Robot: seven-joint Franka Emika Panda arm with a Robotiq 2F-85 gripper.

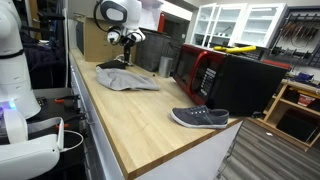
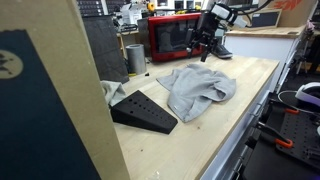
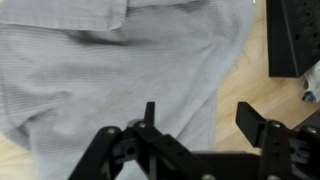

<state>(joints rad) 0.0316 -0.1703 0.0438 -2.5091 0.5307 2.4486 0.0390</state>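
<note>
Spread wide and empty, the fingers (image 3: 262, 132) hung above the crumpled grey garment (image 3: 110, 70), which lay slack on the wooden tabletop (image 1: 150, 125) left of the red microwave (image 1: 192, 68), raised folds facing them.

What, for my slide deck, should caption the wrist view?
Open end effector above crumpled grey cloth on wooden table.

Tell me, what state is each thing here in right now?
grey cloth: crumpled, lying loose
gripper: open, empty, above the grey cloth
shoe: upright on its sole
red microwave: door shut
metal cup: standing upright
</note>
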